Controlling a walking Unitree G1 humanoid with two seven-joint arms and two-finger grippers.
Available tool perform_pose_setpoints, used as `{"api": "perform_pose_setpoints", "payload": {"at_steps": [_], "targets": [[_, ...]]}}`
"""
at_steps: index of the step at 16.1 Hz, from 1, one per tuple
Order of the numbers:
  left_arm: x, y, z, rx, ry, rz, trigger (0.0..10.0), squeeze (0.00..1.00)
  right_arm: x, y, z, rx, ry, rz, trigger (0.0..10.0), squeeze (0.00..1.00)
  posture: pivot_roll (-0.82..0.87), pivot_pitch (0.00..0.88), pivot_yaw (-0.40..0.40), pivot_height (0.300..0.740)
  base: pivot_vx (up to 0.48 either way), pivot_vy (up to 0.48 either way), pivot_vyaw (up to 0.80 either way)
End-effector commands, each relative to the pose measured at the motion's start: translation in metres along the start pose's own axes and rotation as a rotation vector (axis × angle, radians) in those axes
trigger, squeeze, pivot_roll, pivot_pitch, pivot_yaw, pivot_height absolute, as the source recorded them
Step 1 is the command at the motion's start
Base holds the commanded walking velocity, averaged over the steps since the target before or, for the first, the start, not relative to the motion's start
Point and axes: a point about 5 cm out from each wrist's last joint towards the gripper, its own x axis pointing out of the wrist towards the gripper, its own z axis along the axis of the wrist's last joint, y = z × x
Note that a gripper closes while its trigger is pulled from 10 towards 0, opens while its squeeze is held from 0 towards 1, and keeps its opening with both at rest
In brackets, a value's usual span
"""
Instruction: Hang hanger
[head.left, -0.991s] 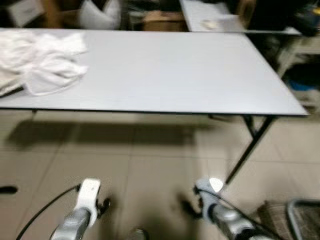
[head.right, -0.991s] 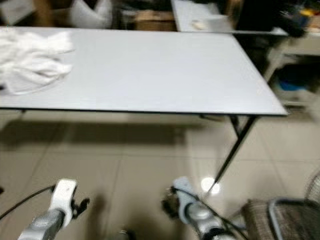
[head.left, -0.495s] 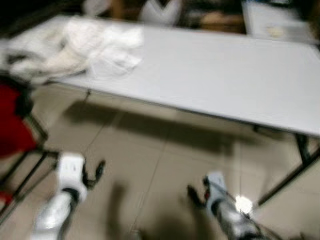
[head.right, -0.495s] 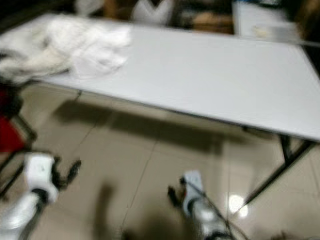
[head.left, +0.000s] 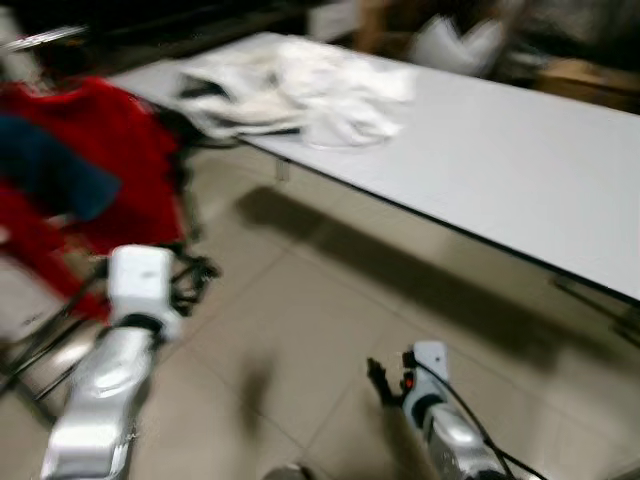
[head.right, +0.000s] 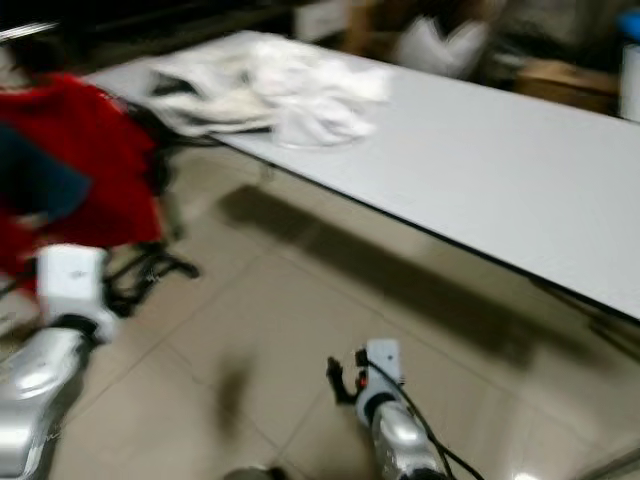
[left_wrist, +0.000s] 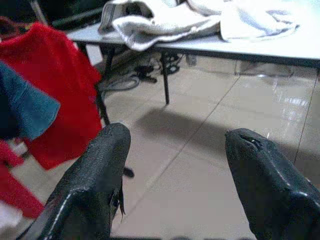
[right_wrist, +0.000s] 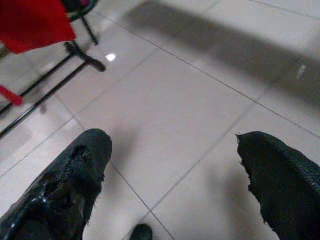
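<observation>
Nothing hung yet, by the look of it. Left gripper (left_wrist: 175, 170) and right gripper (right_wrist: 175, 185): fingers spread, empty, low over the tiled floor (head.left: 300, 330). Hanger: cannot be made out. Red garments (head.left: 90, 170) on a rack; white laundry (head.left: 300, 90) heaped on the table (head.left: 520, 180).

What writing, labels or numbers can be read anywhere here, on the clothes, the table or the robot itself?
None can be read.
Red garment: plain red beside a blue piece, no print shows.
White cloth heap on the grey table: no tag or lettering visible, and the head views are blurred.
Left end effector and right end effector: bare black fingers, no markings.
Silver arms: no legible label.
</observation>
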Motion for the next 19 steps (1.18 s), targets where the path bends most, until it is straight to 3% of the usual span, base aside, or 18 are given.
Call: {"api": "perform_pose_setpoints", "payload": {"at_steps": [1,3,6,8,9,11,14,16,17,18,19], "targets": [[0.002,-0.005,0.005,0.019,0.001,-0.025,10.0,0.00,-0.012,-0.010,0.066,-0.065,-0.218,-0.012,10.0,0.00,0.03,0.000,0.055,0.740,0.326,0.000,0.58],[0.007,-0.006,0.007,0.019,0.011,-0.022,10.0,0.00,-0.038,-0.011,0.117,-0.039,-0.387,-0.055,10.0,0.00,0.03,0.000,0.054,0.740,0.332,0.000,0.00],[0.011,-0.008,0.009,0.017,0.019,-0.026,10.0,0.00,-0.039,-0.009,0.129,-0.031,-0.500,-0.077,10.0,0.00,0.03,0.000,0.067,0.740,0.344,0.000,0.00],[0.013,-0.013,0.010,0.014,0.027,-0.042,10.0,0.00,-0.056,-0.008,0.143,-0.024,-0.546,-0.166,10.0,0.00,0.02,0.000,0.073,0.740,0.352,0.000,0.00],[0.013,-0.014,0.010,0.011,0.029,-0.045,10.0,0.00,-0.060,-0.007,0.145,0.010,-0.519,-0.159,10.0,0.00,0.02,0.000,0.074,0.740,0.349,0.000,0.00],[0.009,-0.012,0.003,-0.009,0.058,-0.022,10.0,0.00,-0.059,0.009,0.149,0.049,-0.500,0.040,10.0,0.00,0.02,0.000,0.071,0.740,0.324,0.000,0.00],[-0.008,-0.010,-0.012,-0.036,0.117,0.004,10.0,0.00,-0.056,0.025,0.138,-0.113,-0.401,0.171,10.0,0.00,0.04,0.000,0.038,0.740,0.301,0.000,0.27],[-0.013,-0.010,-0.012,-0.038,0.111,0.029,10.0,0.00,-0.051,0.027,0.138,-0.121,-0.369,0.172,10.0,0.00,0.07,0.000,0.010,0.740,0.296,0.000,0.80],[-0.012,-0.009,-0.010,-0.033,0.103,0.033,10.0,0.00,-0.049,0.024,0.140,-0.114,-0.375,0.141,10.0,0.00,0.07,0.000,0.010,0.740,0.300,0.000,0.80],[-0.010,-0.009,-0.007,-0.021,0.089,0.037,10.0,0.00,-0.047,0.018,0.145,-0.168,-0.406,0.077,10.0,0.00,0.08,0.000,0.003,0.740,0.296,0.000,0.58],[-0.010,-0.008,-0.005,-0.018,0.081,0.041,10.0,0.00,-0.047,0.017,0.146,-0.151,-0.403,0.091,10.0,0.00,0.08,0.000,0.003,0.740,0.300,0.000,0.00]]}}
